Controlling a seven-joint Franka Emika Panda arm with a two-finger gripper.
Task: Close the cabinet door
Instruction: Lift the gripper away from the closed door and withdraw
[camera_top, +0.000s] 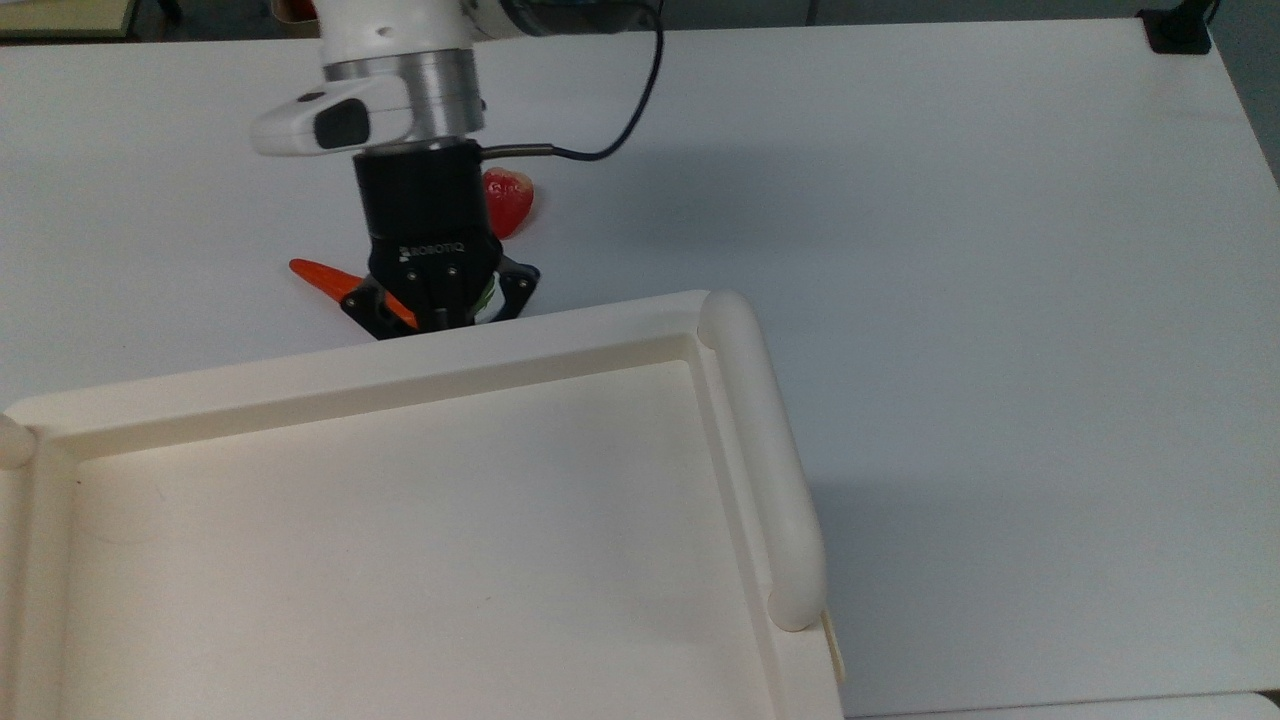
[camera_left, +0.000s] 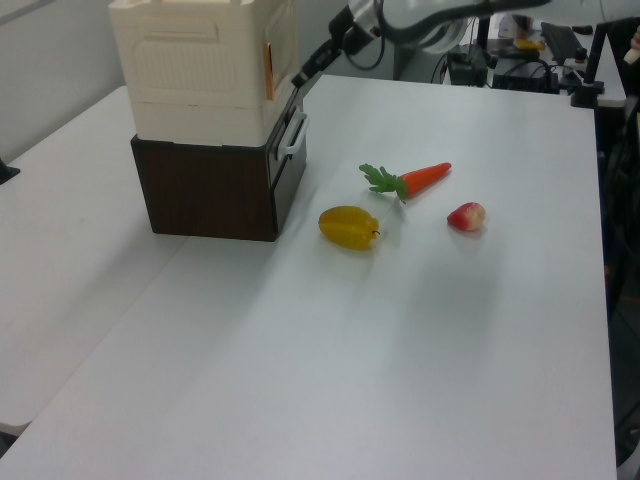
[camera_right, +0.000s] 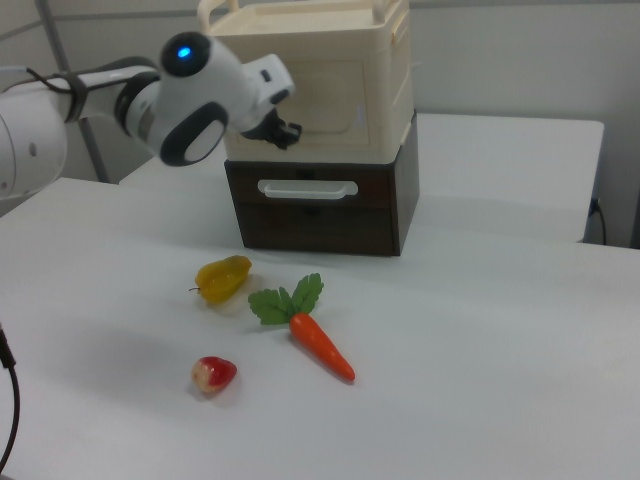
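Observation:
The cabinet (camera_left: 195, 70) is a cream unit on a dark brown drawer base (camera_left: 210, 188); its recessed top (camera_top: 400, 540) has a rounded rail (camera_top: 765, 470). The cabinet door (camera_right: 335, 95) is the cream panel lying flat against the front, and its edge with reddish-brown marks (camera_left: 268, 70) sits at the corner. My gripper (camera_top: 437, 320) is just past the far edge of the top, which hides its tips. In the left view the gripper (camera_left: 299, 79) is a little to the right of the door's edge. In the right view the gripper (camera_right: 287, 131) is close against the front face.
A carrot (camera_left: 412, 179), a yellow fruit (camera_left: 349, 227) and a small red fruit (camera_left: 466, 216) lie on the white table (camera_left: 420, 330) in front of the cabinet. A white drawer handle (camera_right: 307, 187) sticks out below the door. The arm's cable (camera_top: 620, 110) loops above the table.

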